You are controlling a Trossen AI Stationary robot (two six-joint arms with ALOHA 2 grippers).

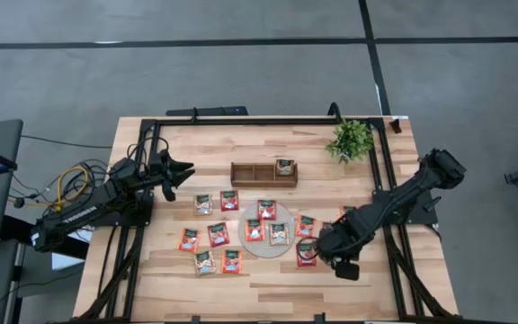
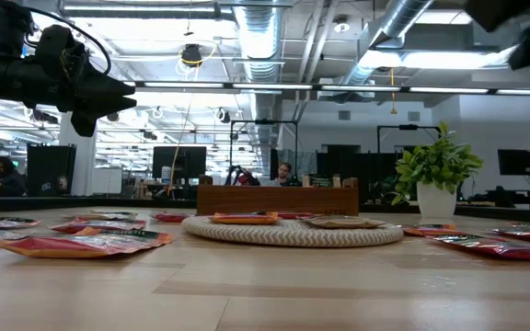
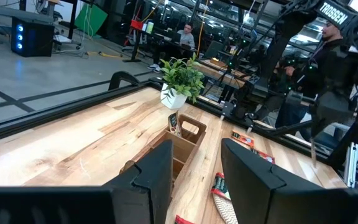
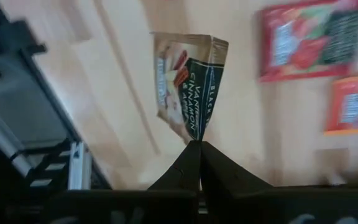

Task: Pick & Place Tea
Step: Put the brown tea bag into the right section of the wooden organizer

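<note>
Wooden bench (image 1: 286, 288) with black frame rails. Left arm waits over the bench's left side, left hand (image 1: 185, 171) fingers (image 3: 157, 171) parted fairly wide, holding nothing, aimed toward the brown wooden tray (image 1: 263, 173). "TROSSEN" reads in white on the right arm (image 3: 328, 12) in the left wrist view. Right arm reaches in from the right, right hand (image 4: 199, 146) low over the bench just right of the round woven mat (image 1: 268, 232); its fingertips are pinched together on the bottom corner of a pale tea sachet (image 4: 188, 84). That sachet stands up off the bench, folded, long axis pointing away from the fingertips, slightly tilted. Its dark green band carries "CINNAMON" and "BLACK" running lengthwise; other words too blurred. Red-orange sachets (image 4: 309, 37) lie flat just beyond the hand. More sachets (image 1: 207, 236) lie flat left of the mat, three on it. One sachet (image 1: 284, 166) stands in the tray's right compartment. Potted plant (image 1: 351, 139) sits well behind the right hand.
</note>
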